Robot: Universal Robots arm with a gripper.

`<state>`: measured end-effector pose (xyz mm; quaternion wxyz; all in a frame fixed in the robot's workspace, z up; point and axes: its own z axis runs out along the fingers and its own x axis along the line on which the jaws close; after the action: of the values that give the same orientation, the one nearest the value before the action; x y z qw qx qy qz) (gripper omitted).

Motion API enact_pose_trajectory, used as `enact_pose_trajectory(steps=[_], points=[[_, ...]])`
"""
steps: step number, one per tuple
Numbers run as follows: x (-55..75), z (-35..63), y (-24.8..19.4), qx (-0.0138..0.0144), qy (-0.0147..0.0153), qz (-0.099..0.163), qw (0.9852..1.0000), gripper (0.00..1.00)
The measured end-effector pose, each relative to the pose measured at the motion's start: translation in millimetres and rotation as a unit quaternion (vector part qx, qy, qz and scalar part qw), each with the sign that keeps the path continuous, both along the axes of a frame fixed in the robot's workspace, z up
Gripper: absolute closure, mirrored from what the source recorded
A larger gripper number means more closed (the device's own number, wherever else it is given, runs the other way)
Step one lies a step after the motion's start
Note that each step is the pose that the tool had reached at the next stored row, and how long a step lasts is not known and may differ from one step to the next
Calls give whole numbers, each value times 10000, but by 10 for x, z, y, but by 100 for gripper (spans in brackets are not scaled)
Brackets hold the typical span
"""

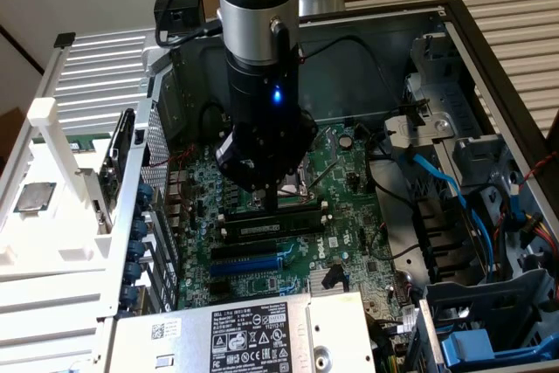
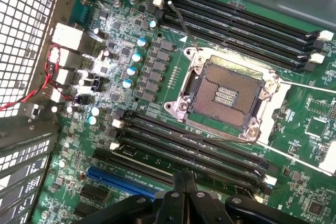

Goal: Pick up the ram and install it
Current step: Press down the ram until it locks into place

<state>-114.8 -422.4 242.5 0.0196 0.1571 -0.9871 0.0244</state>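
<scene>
At the centre of the exterior view the gripper (image 1: 272, 200) stands with jaws together just above the ram (image 1: 269, 226), which lies in a motherboard (image 1: 349, 176) slot

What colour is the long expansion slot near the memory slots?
Blue, clearest in the wrist view.

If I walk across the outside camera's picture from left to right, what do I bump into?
White rack → silver chip → robot's claw over the ram → blue cable → blue tray.

Ram (image 1: 271, 225) in mobo (image 1: 349, 216) slot
</scene>
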Motion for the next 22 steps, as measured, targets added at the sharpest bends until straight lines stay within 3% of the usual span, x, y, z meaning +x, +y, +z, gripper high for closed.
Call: enact_pose_trajectory(steps=[7, 14, 16, 17, 22], points=[[0, 4, 0, -41, -79, -409, 9991, 90], [0, 5, 0, -72, -148, -720, 9973, 90], [0, 5, 0, -79, -166, -811, 9965, 90], [0, 6, 0, -86, -187, -955, 9952, 90], [0, 6, 0, -96, -217, -1200, 9925, 90]])
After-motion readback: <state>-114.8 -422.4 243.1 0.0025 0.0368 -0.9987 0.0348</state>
